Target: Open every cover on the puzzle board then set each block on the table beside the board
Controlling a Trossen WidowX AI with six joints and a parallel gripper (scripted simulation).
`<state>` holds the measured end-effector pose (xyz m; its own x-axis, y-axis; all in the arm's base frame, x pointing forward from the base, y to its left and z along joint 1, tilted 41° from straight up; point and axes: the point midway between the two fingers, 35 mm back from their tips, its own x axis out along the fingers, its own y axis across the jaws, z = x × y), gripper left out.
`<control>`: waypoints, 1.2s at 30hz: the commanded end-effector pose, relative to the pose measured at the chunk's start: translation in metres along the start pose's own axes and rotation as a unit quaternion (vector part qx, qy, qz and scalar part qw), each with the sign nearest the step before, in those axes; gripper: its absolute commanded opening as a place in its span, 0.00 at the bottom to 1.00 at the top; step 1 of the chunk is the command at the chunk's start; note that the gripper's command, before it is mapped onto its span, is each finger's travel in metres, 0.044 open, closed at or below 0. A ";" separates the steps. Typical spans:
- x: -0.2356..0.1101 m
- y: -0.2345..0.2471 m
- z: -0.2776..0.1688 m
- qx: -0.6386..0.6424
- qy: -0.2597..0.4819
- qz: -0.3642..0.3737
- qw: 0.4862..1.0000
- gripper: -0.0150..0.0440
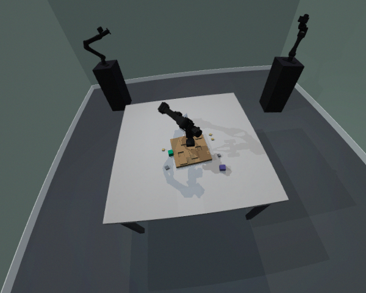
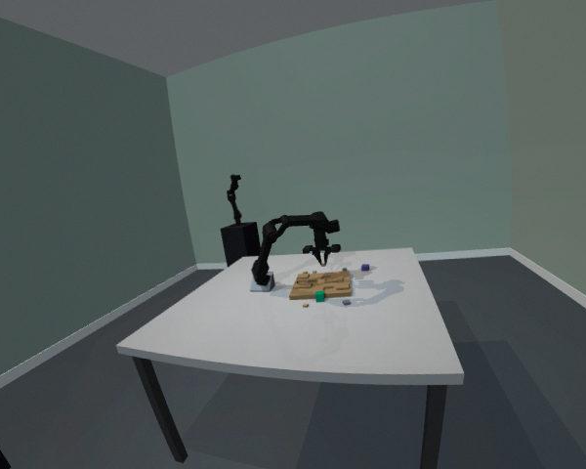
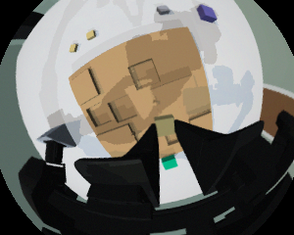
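The tan wooden puzzle board (image 1: 206, 154) (image 2: 303, 292) (image 3: 108, 69) lies mid-table, with its covers and several square wells showing in the wrist view. My gripper (image 1: 188, 143) (image 2: 323, 262) (image 3: 165, 125) hangs a little above the board's back part, shut on a small tan block (image 3: 165, 123) (image 2: 323, 264). A green block (image 1: 170, 153) (image 2: 319, 296) (image 3: 170, 163) stands on the table against the board's left edge. A purple block (image 1: 222, 167) (image 2: 364, 267) (image 3: 206, 12) lies on the table off the board's front right corner.
Small grey blocks (image 1: 167, 167) (image 1: 219, 155) (image 2: 346, 302) (image 3: 163, 10) and small tan blocks (image 1: 209, 134) (image 1: 212, 138) (image 1: 163, 149) (image 3: 74, 47) (image 3: 91, 34) lie on the white table (image 1: 151, 195) around the board. The arm's base (image 2: 261, 284) stands behind the board. Two black pedestals with camera arms (image 1: 111, 83) (image 1: 280, 83) stand beyond the table.
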<state>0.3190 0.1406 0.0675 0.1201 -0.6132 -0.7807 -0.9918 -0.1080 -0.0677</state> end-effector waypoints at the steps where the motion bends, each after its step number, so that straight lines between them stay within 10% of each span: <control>1: -0.001 0.001 -0.021 -0.003 0.001 0.001 1.000 0.39; 36: -0.004 0.028 -0.156 -0.003 0.001 -0.001 1.000 0.39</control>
<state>0.3044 0.0308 0.1578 0.1254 -0.6087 -0.7835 -0.9911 -0.1127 -0.0711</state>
